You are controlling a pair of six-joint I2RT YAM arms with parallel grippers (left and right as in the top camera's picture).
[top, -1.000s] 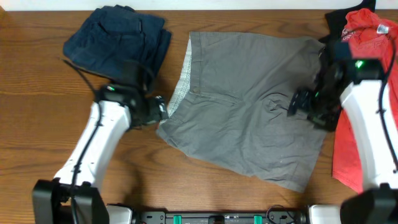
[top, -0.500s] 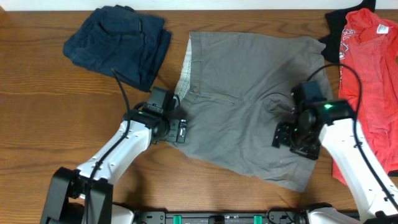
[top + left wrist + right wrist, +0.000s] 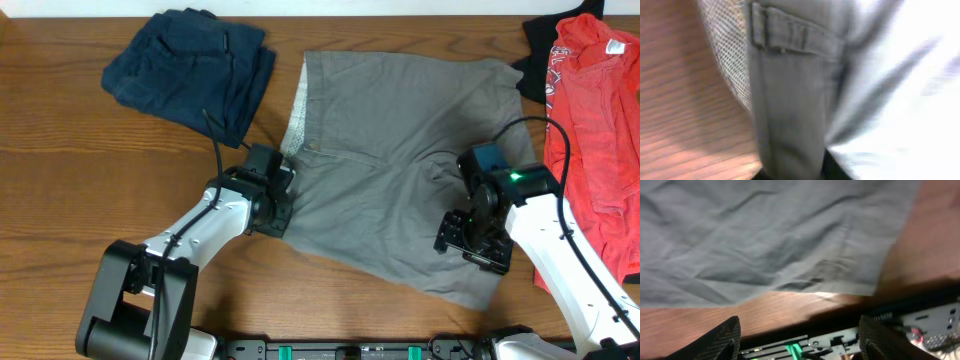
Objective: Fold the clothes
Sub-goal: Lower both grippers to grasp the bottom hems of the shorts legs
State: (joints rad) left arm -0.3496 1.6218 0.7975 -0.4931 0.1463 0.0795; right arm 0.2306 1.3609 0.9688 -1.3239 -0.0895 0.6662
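Observation:
Grey-taupe shorts (image 3: 400, 150) lie spread flat mid-table, the pale inner waistband (image 3: 297, 110) turned out at the left. My left gripper (image 3: 278, 205) sits at the near-left waistband corner. In the left wrist view the grey waistband (image 3: 790, 100) with its belt loop (image 3: 785, 37) runs down into my left gripper (image 3: 792, 175), which is shut on the fabric. My right gripper (image 3: 470, 248) hovers over the near-right leg. In the right wrist view its fingers (image 3: 720, 340) stand wide apart with nothing between them, and the shorts' hem (image 3: 765, 240) lies ahead.
A folded navy garment (image 3: 190, 70) lies at the back left. A red garment (image 3: 595, 130) is spread along the right edge over a black one (image 3: 540, 40). The arm-base rail (image 3: 830, 340) runs along the table's near edge. Bare wood (image 3: 60, 200) lies to the left.
My left gripper slid right onto the waistband corner and closed on it. My right arm moved toward the near edge over the right leg, still open.

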